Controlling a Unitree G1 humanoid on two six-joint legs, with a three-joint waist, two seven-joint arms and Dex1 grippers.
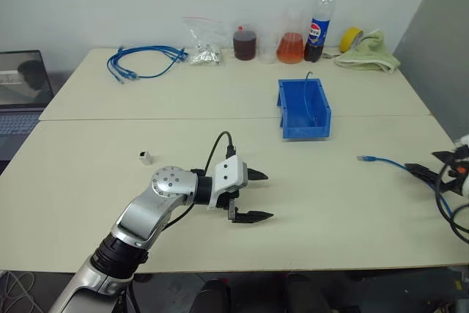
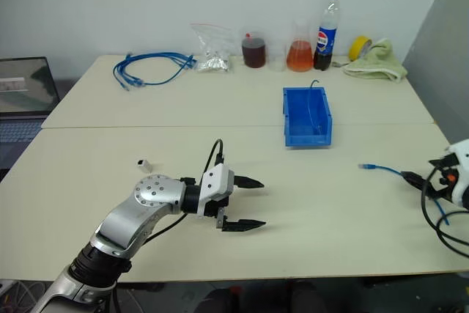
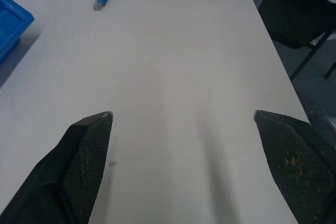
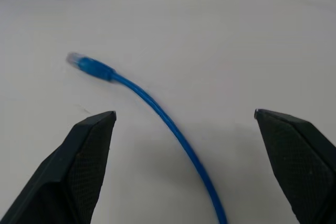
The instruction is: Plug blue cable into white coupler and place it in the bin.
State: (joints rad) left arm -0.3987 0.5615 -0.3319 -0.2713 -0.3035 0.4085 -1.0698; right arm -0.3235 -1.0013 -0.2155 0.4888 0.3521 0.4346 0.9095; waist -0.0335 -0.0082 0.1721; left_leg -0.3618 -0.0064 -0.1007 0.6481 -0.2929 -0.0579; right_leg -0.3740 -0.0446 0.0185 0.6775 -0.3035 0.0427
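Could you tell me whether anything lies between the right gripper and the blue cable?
Nothing visible does: the right gripper is open with the blue cable lying on bare table between and ahead of its fingers.

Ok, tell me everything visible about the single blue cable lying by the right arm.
The thin blue cable with a small clear plug lies loose on the pale tabletop, curving gently. Its sheath looks like smooth plastic. The plug end, with a blue boot behind it, points toward the table's middle, nearer than the blue plastic bin. The other end runs off toward the right gripper, whose jaws stand open over it without touching. Nothing is plugged onto it.
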